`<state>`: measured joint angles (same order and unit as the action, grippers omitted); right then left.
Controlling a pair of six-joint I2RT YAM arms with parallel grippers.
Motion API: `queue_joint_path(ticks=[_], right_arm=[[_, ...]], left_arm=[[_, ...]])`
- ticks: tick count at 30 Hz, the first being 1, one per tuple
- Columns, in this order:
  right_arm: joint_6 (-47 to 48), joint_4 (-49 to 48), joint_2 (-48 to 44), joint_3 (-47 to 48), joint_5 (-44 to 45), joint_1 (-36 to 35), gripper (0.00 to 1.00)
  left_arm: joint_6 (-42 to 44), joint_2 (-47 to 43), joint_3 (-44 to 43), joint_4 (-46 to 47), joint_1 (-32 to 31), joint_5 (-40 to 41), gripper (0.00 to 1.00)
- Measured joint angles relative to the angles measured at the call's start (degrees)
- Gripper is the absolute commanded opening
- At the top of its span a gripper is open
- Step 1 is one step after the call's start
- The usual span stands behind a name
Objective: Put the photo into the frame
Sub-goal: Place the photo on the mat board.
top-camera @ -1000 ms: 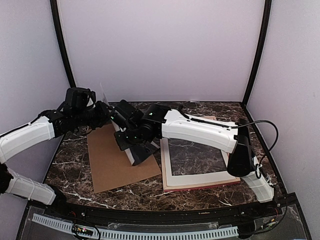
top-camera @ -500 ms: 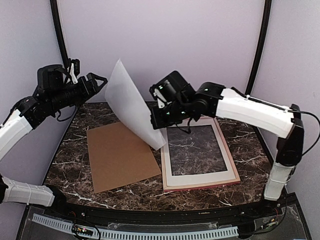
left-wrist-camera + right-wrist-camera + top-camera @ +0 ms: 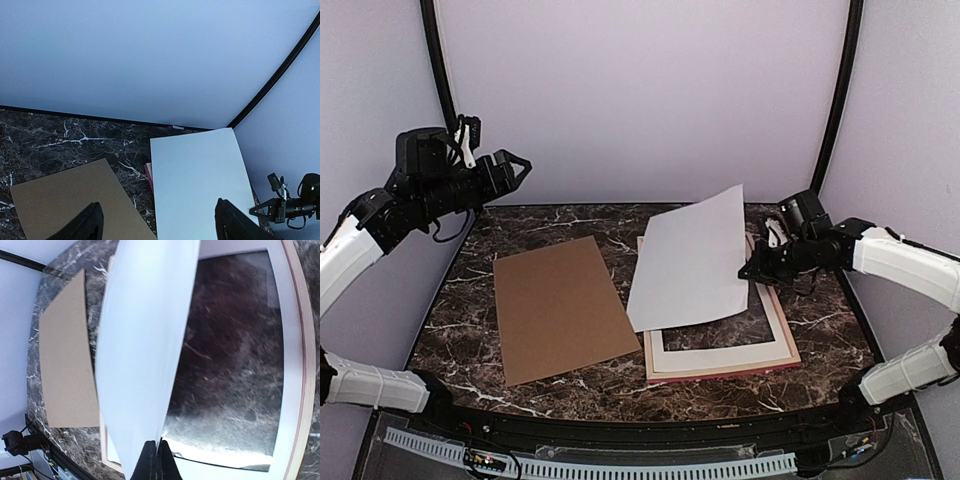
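White on its upturned back, the photo (image 3: 690, 260) hangs tilted over the frame (image 3: 720, 374) on the right half of the desk (image 3: 470, 330). The right jaws pinch it at its right edge. Its low left corner reaches past the frame's left side toward the board (image 3: 555, 305), and whether that corner touches down cannot be told. The sheet looks light, thin and floppy, likely to bow, crease or slip when held at one point. An edge hold suits it, with a second hold opposite to steady it. The top view shows how the sheet lies over the frame and mat (image 3: 720, 356). The right wrist view shows the jaws shut on the sheet's rim and the sheet curving. The left wrist view shows the left jaws wide and empty, raised by the desk's back left corner. No view shows the printed face.
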<state>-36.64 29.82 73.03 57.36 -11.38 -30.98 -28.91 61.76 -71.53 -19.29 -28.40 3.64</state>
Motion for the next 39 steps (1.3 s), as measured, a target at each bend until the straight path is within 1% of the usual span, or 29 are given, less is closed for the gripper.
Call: queue_joint_path(ticks=[3,5,11,18,26,39], right_arm=[[0.9,0.3,0.0,-5.8,-2.8,4.3,0.0],[2.0,1.3,0.3,-7.8,-3.4,6.4,0.0],[6.9,4.1,2.4,-8.7,-3.7,10.8,0.0],[13.6,6.6,7.8,-8.7,-3.9,13.1,0.0],[18.8,8.8,10.3,-7.7,-4.5,14.8,0.0],[21.9,10.5,11.6,-5.7,-4.7,15.4,0.0]], left_arm=[[0.0,0.7,0.9,-0.1,0.0,-0.7,0.79],[-0.2,1.2,1.7,-0.2,0.0,-1.2,0.79],[-0.3,1.8,3.8,-0.2,0.0,-2.2,0.79],[-0.5,2.5,4.3,-0.1,0.0,-2.8,0.79],[-0.9,3.7,5.0,0.3,0.0,-4.7,0.8],[-1.5,4.3,5.7,0.7,0.0,-5.8,0.8]])
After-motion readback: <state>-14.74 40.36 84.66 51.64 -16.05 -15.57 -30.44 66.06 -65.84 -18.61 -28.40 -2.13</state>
